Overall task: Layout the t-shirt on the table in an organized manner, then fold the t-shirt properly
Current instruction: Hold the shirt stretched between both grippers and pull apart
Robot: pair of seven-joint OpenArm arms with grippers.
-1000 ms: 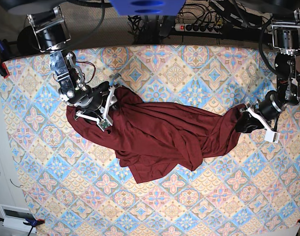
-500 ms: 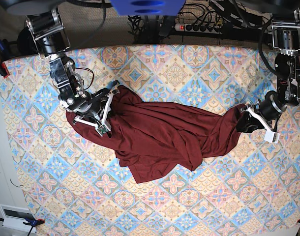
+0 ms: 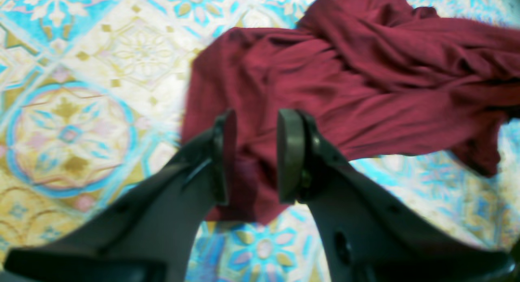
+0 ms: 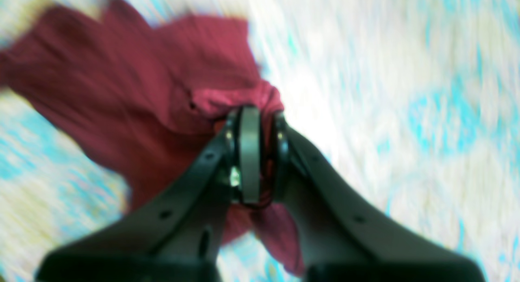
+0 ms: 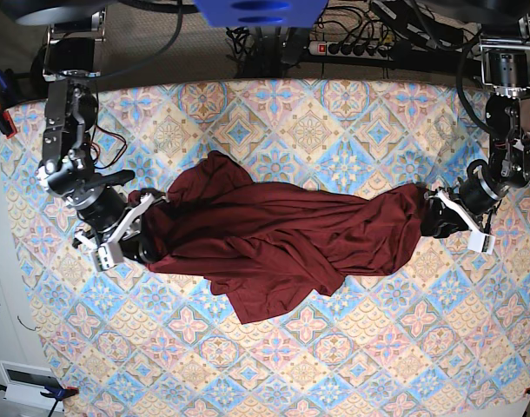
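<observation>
T-shirt (image 5: pixel 282 239) fabric stretches in a rumpled band across the middle of the table (image 5: pixel 334 365), strung between the two grippers. At one end, the right gripper (image 4: pixel 256 152) has its jaws pinched nearly together on a bunched fold of maroon cloth. At the opposite end, the left gripper (image 3: pixel 254 156) stands partly open with cloth lying between its pads; whether it actually grips cannot be told.

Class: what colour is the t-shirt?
Plain dark maroon t-shirt; clearest in the base view.
</observation>
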